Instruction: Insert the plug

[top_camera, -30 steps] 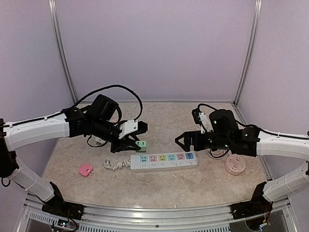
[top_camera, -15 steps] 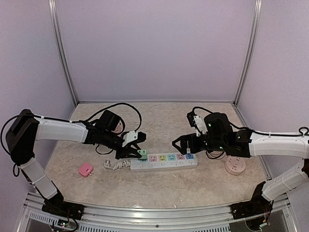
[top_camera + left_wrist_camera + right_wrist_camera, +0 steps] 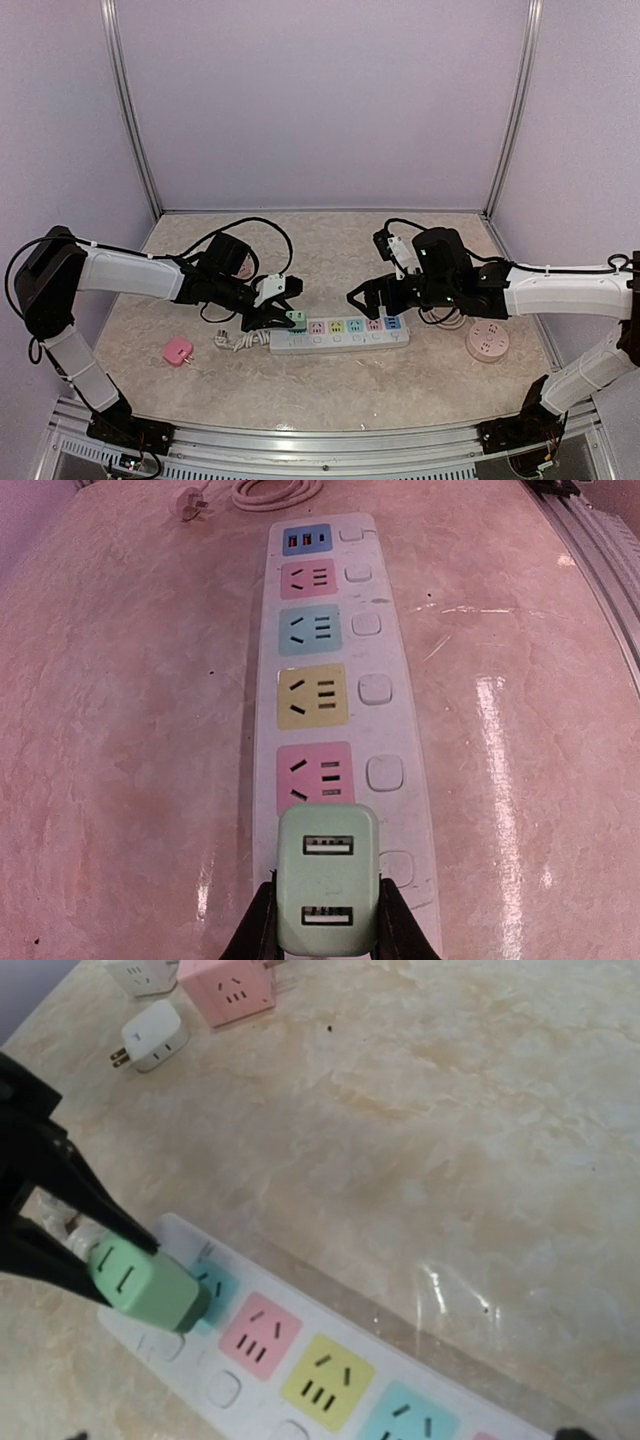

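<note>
My left gripper (image 3: 283, 312) is shut on a pale green USB plug (image 3: 296, 318). It holds the plug against the left end of the white power strip (image 3: 345, 340). In the left wrist view my fingers (image 3: 255, 930) clamp the plug (image 3: 327, 885) from both sides, just short of the pink socket (image 3: 315, 778). In the right wrist view the plug (image 3: 145, 1285) sits tilted on the end blue socket (image 3: 218, 1290). I cannot tell whether its prongs are in. My right gripper (image 3: 362, 297) is open and empty, hovering just behind the strip's middle.
A pink plug (image 3: 178, 350) lies at the front left. A round pink socket (image 3: 487, 342) lies at the right. The strip's white cable (image 3: 238, 341) coils at its left end. A white adapter (image 3: 150, 1040) and a pink cube (image 3: 225, 985) lie behind the strip.
My left gripper has come down and right with the green plug, onto the strip's left end. My right gripper has shifted left, closer above the strip.
</note>
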